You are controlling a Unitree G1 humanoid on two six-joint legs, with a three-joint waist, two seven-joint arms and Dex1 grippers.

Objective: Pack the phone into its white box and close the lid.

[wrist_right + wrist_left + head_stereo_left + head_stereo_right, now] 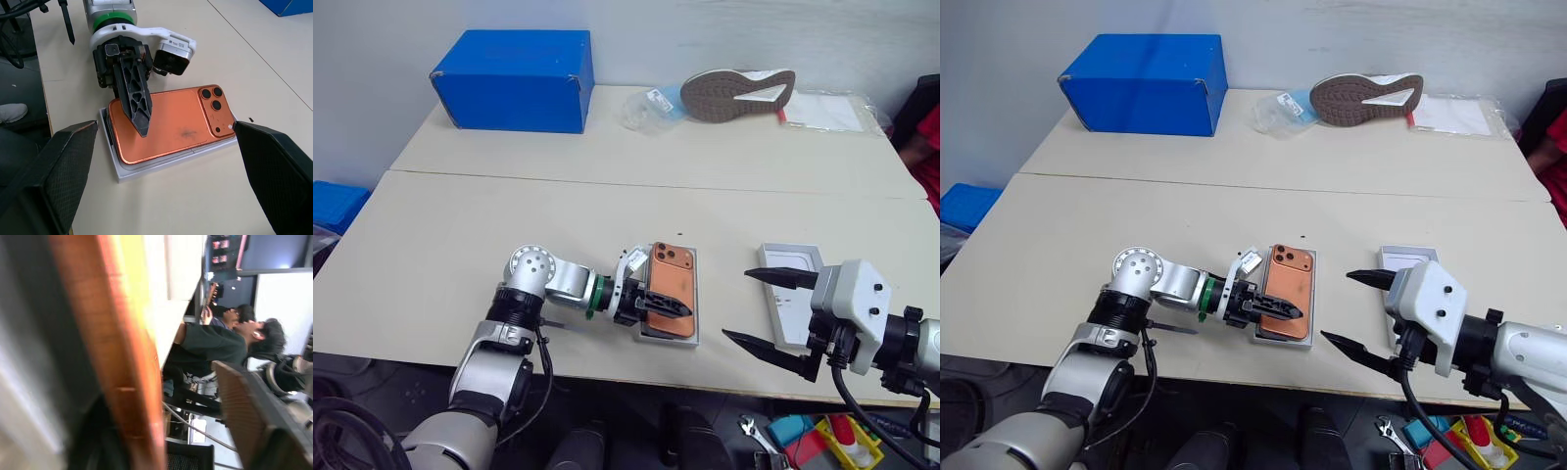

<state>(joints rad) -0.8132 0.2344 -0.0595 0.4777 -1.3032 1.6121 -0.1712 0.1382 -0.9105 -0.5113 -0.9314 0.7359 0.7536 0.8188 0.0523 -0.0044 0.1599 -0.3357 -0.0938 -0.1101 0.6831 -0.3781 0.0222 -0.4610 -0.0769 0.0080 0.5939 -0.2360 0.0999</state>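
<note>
The slim orange-copper phone (168, 122) with three camera lenses at one end is seen lying on top of the shallow white box (146, 171), lens block up and pointing toward the far edge of the table (460, 225). The phone sits slightly askew on the box rather than sunk inside it, and the grey-white rim of the box shows along its near and side edges. Box and phone are placed close to the near edge of the pale beige table, roughly at its middle.

The left gripper (139, 115) is held level over the phone from the left side; one black finger (134, 98) lies across the orange back, its tip near the phone's right long edge, toward the near end. The jaws stand apart, not pinching the phone.

The right gripper (773, 313) hovers near the right part of the near edge, its jaws spread wide and nothing held between them. Just behind it, the shallow white rectangular lid (793, 294) lies flat on the table, well apart from the box.

At the far edge, a blue cardboard box (514, 78) stands at the left, and a grey-soled shoe (739, 95) lies on its side beside clear plastic wrapping (651, 108).
</note>
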